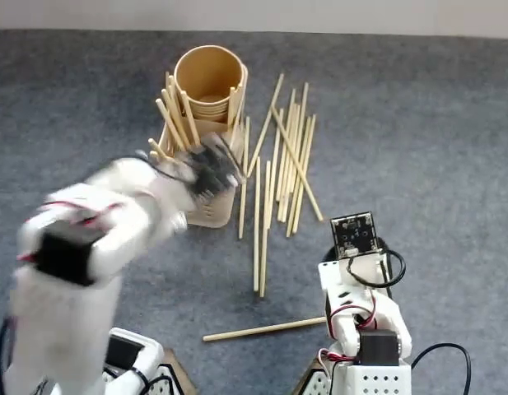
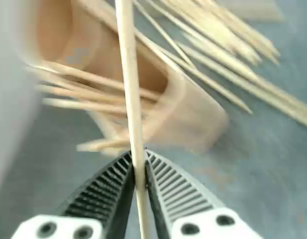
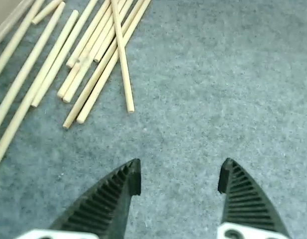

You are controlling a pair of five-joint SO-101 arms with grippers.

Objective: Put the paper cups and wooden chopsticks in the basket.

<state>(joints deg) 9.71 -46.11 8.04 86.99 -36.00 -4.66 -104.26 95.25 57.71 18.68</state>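
Left wrist view: the left gripper [image 2: 138, 172] is clenched on a single held chopstick [image 2: 127, 74], which runs straight up between the ribbed fingers [image 2: 108, 186] and crosses in front of the basket [image 2: 198, 117]. Several more basket chopsticks [image 2: 88, 82] lie across the basket's open mouth, and a spread of loose chopsticks [image 2: 233, 45] rests on the grey carpet [image 2: 272, 164] just beyond it. In the high view the same gripper [image 1: 211, 171] hangs over the tan basket [image 1: 211, 212], near its middle; the arm is blurred there, so whether the held stick touches the basket cannot be told. A stack of paper cups [image 1: 206, 82] stands at the basket's far end, with the basket chopsticks [image 1: 175, 115] leaning beside it. The loose chopsticks [image 1: 286, 156] lie fanned on the carpet [image 1: 418, 123] just beside the basket, and one stray chopstick [image 1: 266, 329] lies apart, close to the arm bases. In the right wrist view the right gripper [image 3: 178, 172] hangs released, jaws wide apart with nothing between them, above bare carpet [image 3: 218, 89], near the ends of the loose chopsticks [image 3: 88, 64].
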